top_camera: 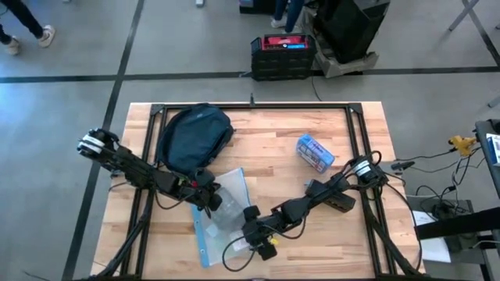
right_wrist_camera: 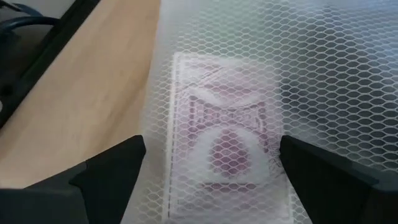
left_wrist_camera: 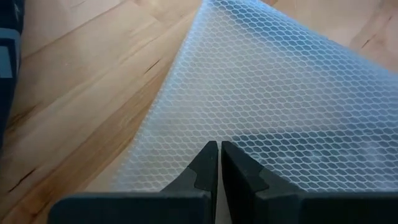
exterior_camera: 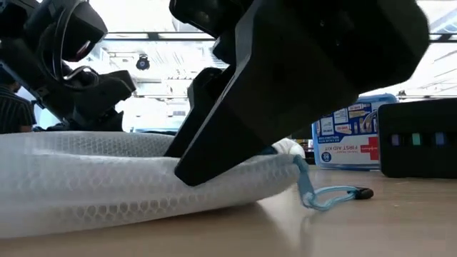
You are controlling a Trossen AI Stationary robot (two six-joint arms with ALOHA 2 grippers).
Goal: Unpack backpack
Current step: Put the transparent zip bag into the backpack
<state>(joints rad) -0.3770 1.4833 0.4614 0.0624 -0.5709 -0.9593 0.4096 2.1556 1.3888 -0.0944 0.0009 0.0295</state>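
Backpack (top_camera: 194,136), a dark navy-blue soft fabric one of rounded oblong shape, lies on the far left part of the pale wooden tabletop (top_camera: 266,148), apart from both grippers, with the left arm stretched past its near edge. Just beside it toward the front lies a clear plastic zip bag with a white honeycomb mesh pattern and a light blue zip edge (top_camera: 223,211), already out on the wood. The left gripper (left_wrist_camera: 219,163) rests on or just over the bag's backpack-side part with its jaws pressed together; whether they pinch any of the mesh cannot be told. The right gripper (right_wrist_camera: 211,168) hovers low over the bag's other side with its jaws spread wide, straddling a purplish patterned flat card-like item (right_wrist_camera: 227,143) that shows through the mesh. A small blue and white first-aid kit box (top_camera: 315,152) sits well apart on the right half of the tabletop. The risk from here, as I judge it, is that the wide jaws close on slippery mesh and the flat item inside together, so the bag bunches, slides across the smooth wood or drags against the left gripper; a shallow bite could also slip off.
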